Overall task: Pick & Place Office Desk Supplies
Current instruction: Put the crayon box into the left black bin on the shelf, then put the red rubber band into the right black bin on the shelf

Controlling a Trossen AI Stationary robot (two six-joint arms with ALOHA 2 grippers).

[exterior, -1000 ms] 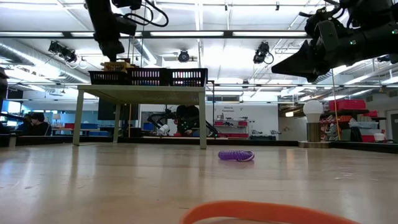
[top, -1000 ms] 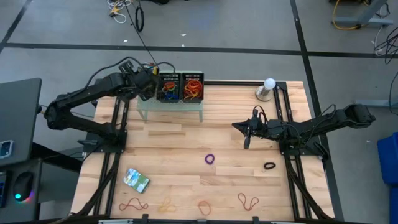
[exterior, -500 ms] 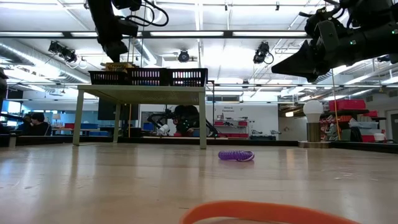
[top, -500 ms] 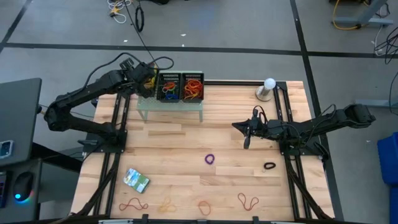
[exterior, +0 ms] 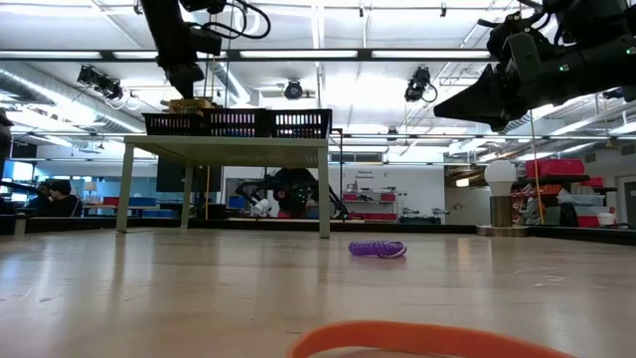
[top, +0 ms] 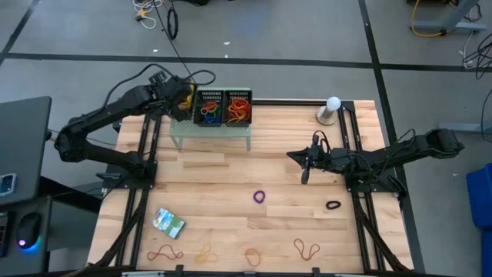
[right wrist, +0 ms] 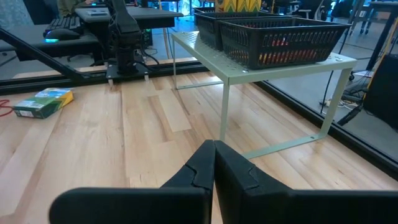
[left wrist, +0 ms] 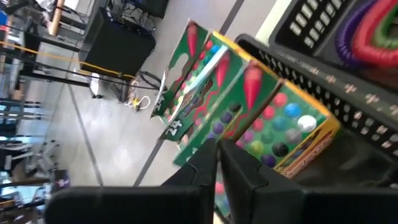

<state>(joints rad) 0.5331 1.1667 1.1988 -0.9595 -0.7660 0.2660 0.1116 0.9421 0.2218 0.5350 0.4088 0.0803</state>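
Several green-and-yellow packets (left wrist: 249, 106) stand in the leftmost black mesh tray (left wrist: 348, 118) on the pale-green shelf (top: 211, 132). My left gripper (top: 181, 97) is shut and hangs just above them, as the low view (exterior: 185, 82) and its own wrist view (left wrist: 217, 158) show. The other two trays hold rubber bands (top: 210, 109) (top: 237, 109). One more packet (top: 168, 222) lies flat at the near left of the table. A purple band (top: 260, 197), a black band (top: 332, 205) and several tan, orange and red bands (top: 253, 256) lie on the table. My right gripper (top: 305, 175) is shut and empty above the table's right middle.
A lamp with a white bulb (top: 330, 108) stands at the far right corner. An orange band (exterior: 427, 340) lies close to the near edge. Bare wood lies between the shelf and the purple band. People and desks show in the room beyond the table.
My left gripper has barely moved above the packets in the leftmost tray. The packets stay in the tray.
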